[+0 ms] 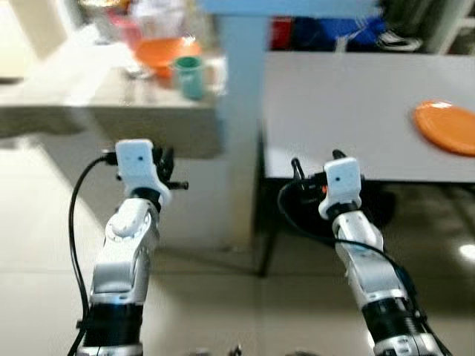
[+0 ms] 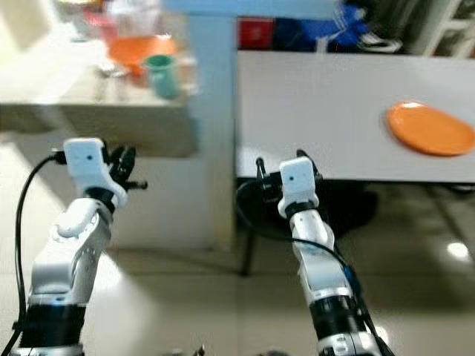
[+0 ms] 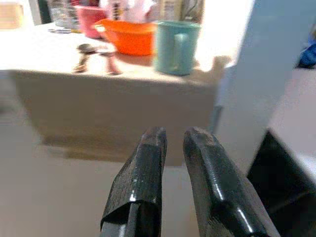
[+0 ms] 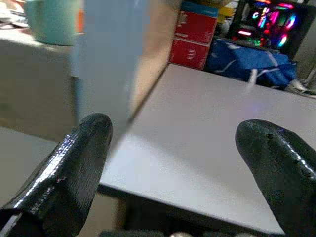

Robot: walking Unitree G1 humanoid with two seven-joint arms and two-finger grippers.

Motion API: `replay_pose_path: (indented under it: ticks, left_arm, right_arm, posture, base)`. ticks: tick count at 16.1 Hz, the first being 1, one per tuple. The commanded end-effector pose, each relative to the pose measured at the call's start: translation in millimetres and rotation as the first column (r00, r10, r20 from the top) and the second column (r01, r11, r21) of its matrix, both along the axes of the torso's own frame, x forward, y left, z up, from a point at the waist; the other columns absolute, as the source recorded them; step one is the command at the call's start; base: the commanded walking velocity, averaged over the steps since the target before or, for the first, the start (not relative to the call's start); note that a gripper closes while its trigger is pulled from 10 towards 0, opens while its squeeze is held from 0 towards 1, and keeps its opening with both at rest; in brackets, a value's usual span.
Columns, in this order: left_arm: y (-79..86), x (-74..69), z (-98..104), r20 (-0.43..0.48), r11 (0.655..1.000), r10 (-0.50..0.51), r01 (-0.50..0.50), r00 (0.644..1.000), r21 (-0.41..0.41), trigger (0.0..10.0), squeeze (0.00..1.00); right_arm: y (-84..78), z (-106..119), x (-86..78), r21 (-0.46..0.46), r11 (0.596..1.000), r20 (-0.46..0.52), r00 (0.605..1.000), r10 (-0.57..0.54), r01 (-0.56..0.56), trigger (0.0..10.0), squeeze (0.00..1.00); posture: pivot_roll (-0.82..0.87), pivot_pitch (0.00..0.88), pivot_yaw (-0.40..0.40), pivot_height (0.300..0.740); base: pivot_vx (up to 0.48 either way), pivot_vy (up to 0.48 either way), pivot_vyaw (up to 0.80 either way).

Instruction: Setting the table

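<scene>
The left gripper (image 3: 170, 140) is being held before the beige counter (image 1: 111, 104), its black fingers narrowed almost together and holding nothing. Near the counter's right edge a teal mug (image 1: 191, 76) is standing beside an orange bowl (image 1: 163, 55), with spoons (image 3: 94, 57) lying further left. The right gripper (image 4: 173, 148) is being held wide and empty at the near edge of the white table (image 1: 349, 111), where a flat orange plate (image 1: 447, 127) is lying near the right edge. The blue-grey pillar (image 1: 241, 111) between them could be struck, and the mug could be tipped by a hasty reach.
</scene>
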State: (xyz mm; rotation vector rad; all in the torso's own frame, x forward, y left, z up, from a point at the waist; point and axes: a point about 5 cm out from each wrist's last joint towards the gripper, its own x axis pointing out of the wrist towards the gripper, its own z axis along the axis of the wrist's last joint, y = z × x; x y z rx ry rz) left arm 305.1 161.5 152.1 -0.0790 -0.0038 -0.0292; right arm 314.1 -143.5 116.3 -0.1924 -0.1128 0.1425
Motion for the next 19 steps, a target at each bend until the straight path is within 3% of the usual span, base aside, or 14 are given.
replay_pose_path:
  ticks: [1,11,12,13,16,19]
  left_arm:
    - [-5.4,1.4,-1.2,-0.018,0.999,-0.031,0.031,0.999,-0.014,10.0,1.00]
    - [-10.1,4.8,2.0,0.008,0.997,-0.067,0.066,0.998,0.030,10.0,1.00]
    - [-11.4,5.0,1.3,0.003,0.996,-0.075,0.075,0.997,0.050,10.0,0.73]
    - [-12.4,4.9,2.1,0.011,0.996,-0.078,0.078,0.997,0.038,10.0,0.00]
    - [-19.6,4.5,6.6,0.049,0.992,-0.100,0.096,0.994,0.086,10.0,0.00]
    - [-21.8,4.6,6.5,0.058,0.993,-0.083,0.078,0.995,0.084,10.0,0.00]
  right_arm:
    - [-5.2,-2.4,-2.5,0.001,1.000,-0.004,1.000,-0.024,0.024,10.0,0.00]
    - [-2.0,1.7,3.6,-0.017,1.000,0.016,1.000,-0.006,0.006,10.0,0.00]
    - [-0.3,1.2,4.2,-0.018,1.000,0.015,1.000,-0.002,0.003,10.0,0.00]
    - [1.1,1.4,5.1,-0.019,1.000,0.017,1.000,0.000,0.000,10.0,0.00]
    - [3.6,3.9,8.0,-0.030,0.999,0.035,0.999,0.014,-0.013,10.0,0.00]
    - [4.2,6.4,9.9,-0.049,0.999,0.054,0.998,0.019,-0.016,10.0,0.00]
  posture:
    - [-0.04,0.000,0.038,0.740]
    - [-0.04,0.000,0.023,0.740]
    - [-0.04,0.000,0.023,0.740]
    - [-0.04,0.000,0.023,0.740]
    - [-0.03,0.000,0.015,0.740]
    - [-0.03,0.000,0.010,0.740]
  base:
    - [0.000,0.480,0.00]
    - [0.000,0.480,0.00]
    - [0.000,0.000,0.00]
    - [0.000,0.000,0.00]
    - [0.252,0.196,0.00]
    - [0.456,0.000,0.00]
